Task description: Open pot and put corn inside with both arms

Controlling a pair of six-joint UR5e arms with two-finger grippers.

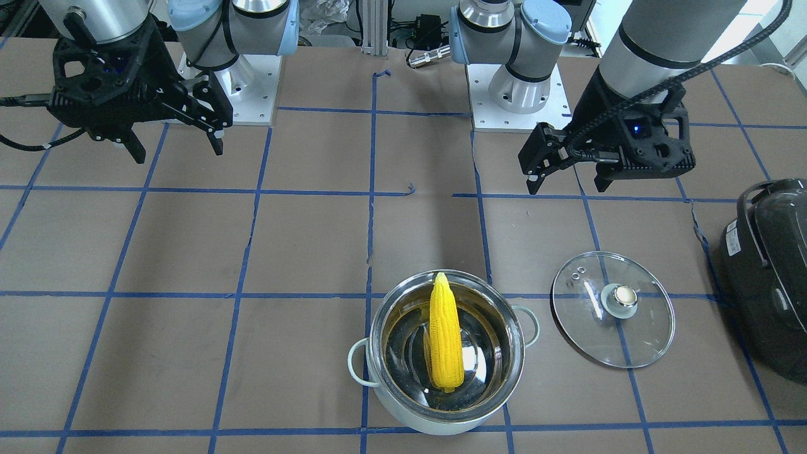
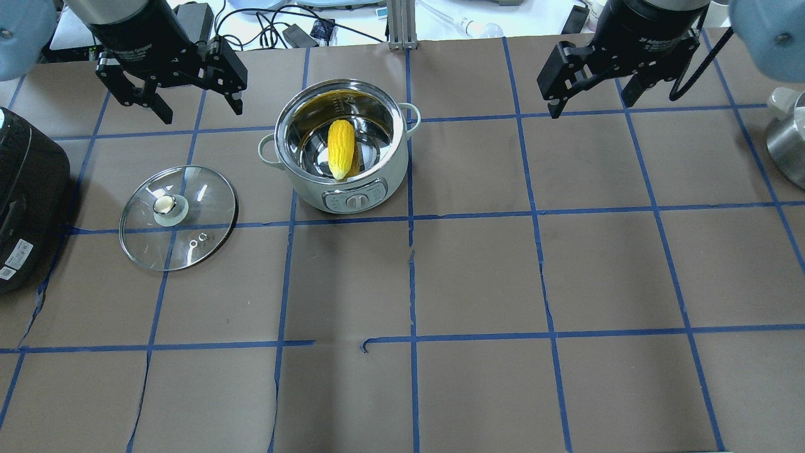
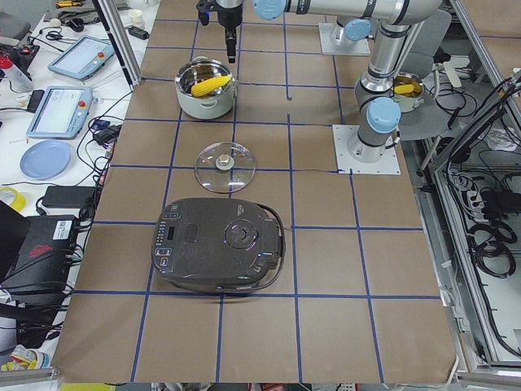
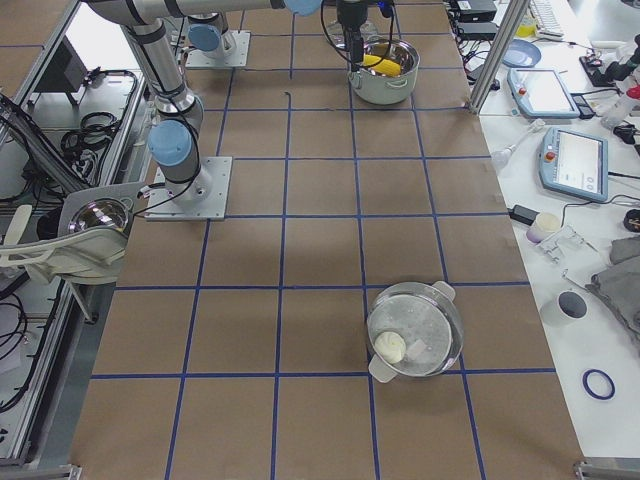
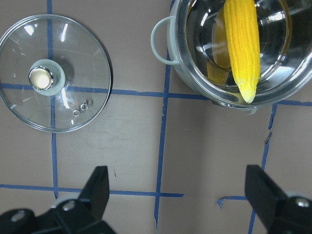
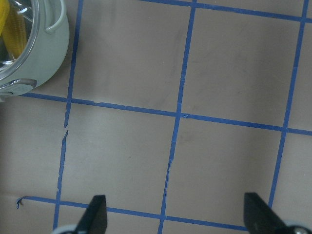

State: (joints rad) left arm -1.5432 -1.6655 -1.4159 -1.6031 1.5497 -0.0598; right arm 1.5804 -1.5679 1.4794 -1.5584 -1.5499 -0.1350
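The steel pot (image 1: 386,378) stands open with the yellow corn (image 1: 445,334) leaning inside it, tip up against the rim. It also shows in the overhead view (image 2: 393,167) with the corn (image 2: 341,148). The glass lid (image 1: 586,331) lies flat on the table beside the pot, knob up, also in the overhead view (image 2: 198,207). My left gripper (image 1: 567,188) (image 2: 201,112) is open and empty, raised above the table behind the lid. My right gripper (image 1: 178,154) (image 2: 591,107) is open and empty, far from the pot. The left wrist view shows lid (image 5: 73,97) and corn (image 5: 241,44).
A big black appliance (image 1: 769,271) (image 2: 25,189) sits at the table's end beyond the lid. A second open steel pot (image 4: 415,330) stands near the other end. Blue tape lines grid the brown table cover.
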